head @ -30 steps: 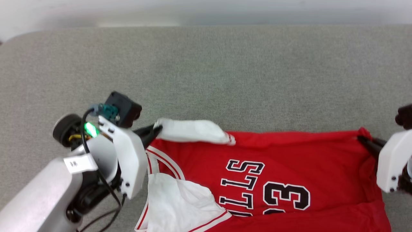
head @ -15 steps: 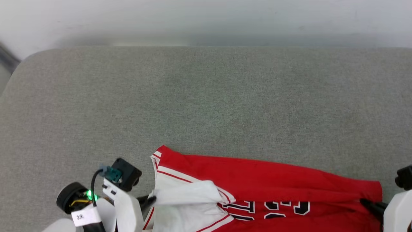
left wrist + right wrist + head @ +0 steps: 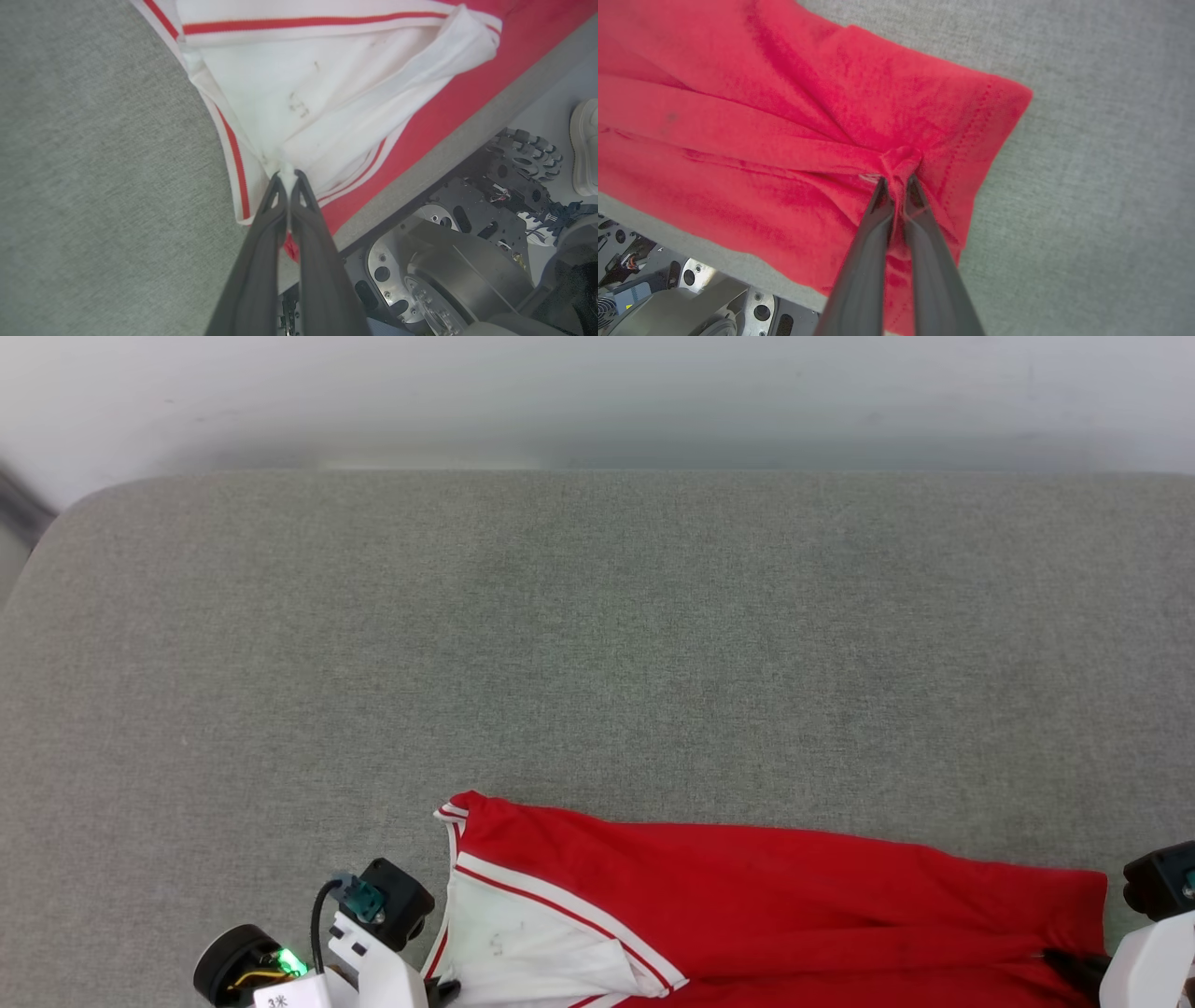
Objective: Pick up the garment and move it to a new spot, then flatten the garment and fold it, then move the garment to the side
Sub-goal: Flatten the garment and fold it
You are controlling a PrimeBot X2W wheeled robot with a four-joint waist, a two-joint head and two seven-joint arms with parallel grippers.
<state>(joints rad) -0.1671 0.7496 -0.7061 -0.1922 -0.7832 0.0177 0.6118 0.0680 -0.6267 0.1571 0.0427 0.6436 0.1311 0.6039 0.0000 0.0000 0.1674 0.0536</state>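
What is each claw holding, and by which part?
Both hold the shirt. The left claw pinches the white sleeve by its plain cloth; the right claw pinches bunched red cloth near a hemmed corner.

Grey pad (image 3: 597, 635): I see open passage across upper and middle frame; garment (image 3: 766, 887) occupies the lower edge.

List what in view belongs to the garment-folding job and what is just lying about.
Job: garment, pinched at its white sleeve by the left gripper and at a red corner by the right gripper; grey surface under it.
Lying about: white shoe on the floor; robot's wheeled base.
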